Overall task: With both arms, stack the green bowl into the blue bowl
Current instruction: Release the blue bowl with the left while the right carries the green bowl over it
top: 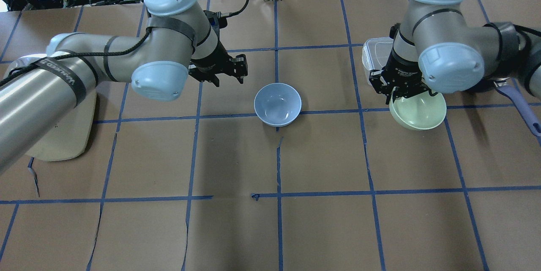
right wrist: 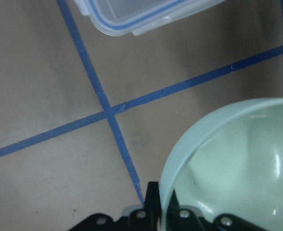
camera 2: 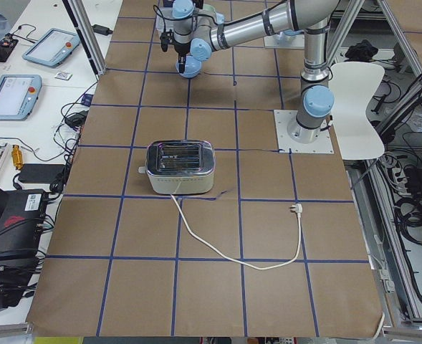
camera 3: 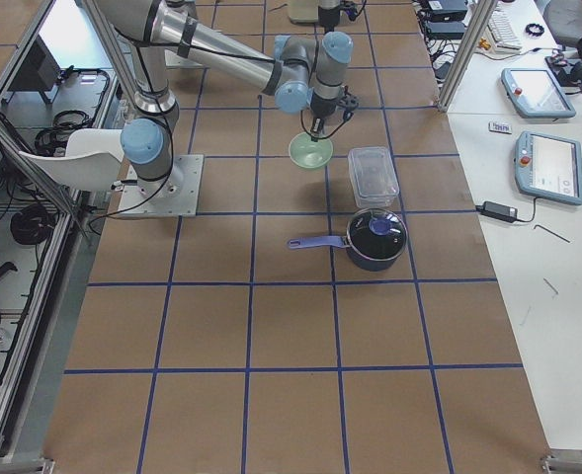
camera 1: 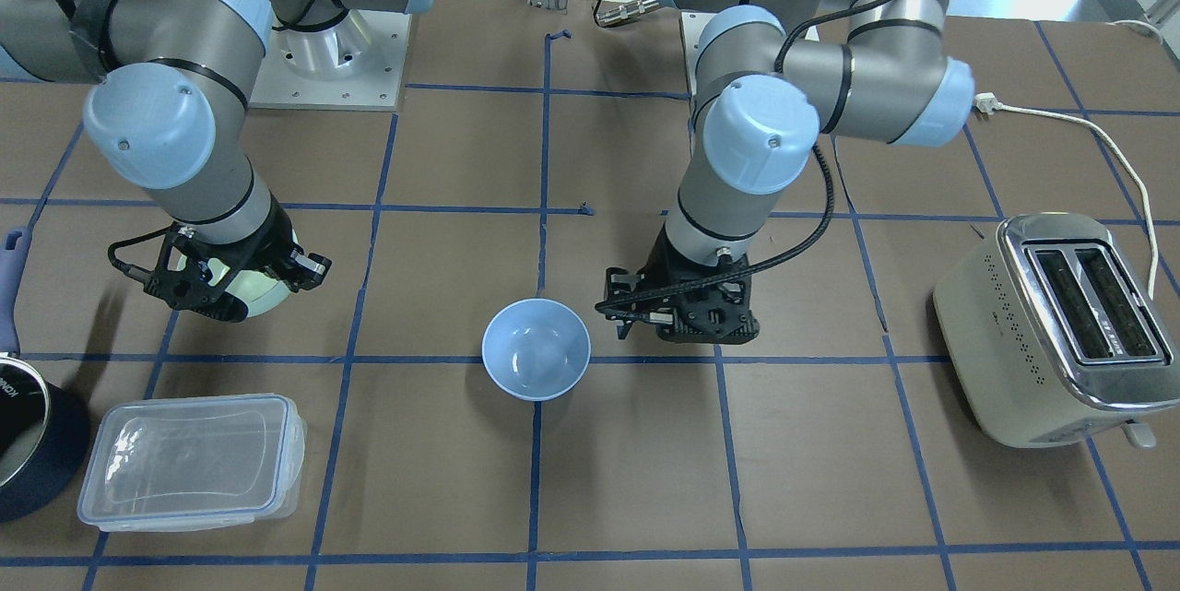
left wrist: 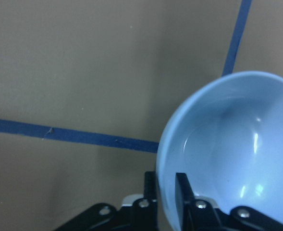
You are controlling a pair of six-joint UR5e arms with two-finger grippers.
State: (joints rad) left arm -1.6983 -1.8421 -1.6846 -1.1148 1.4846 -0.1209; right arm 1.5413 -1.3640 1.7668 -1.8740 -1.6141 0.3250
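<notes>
- Nearest the front camera sit a clear plastic box [camera 1: 194, 401] and a dark pot [camera 1: 64, 457], just beside each other on the robot's right side of the brown table [camera 1: 645, 480].
- At the other end of the table stands a toaster [camera 1: 1051, 333].
- In the middle, the blue bowl [camera 1: 536, 348] sits upright and empty on a blue tape line.
- The right gripper [top: 397, 97] pinches the rim of the green bowl [top: 418, 112], with one finger inside and one outside.
- The green bowl is near the clear plastic box and well apart from the blue bowl.
- The left gripper [left wrist: 166, 185] is beside the blue bowl, and the wide views show a gap between them.
- Its own camera makes the rim look as if it is between the fingers, but this claw is open and holds nothing.
</notes>
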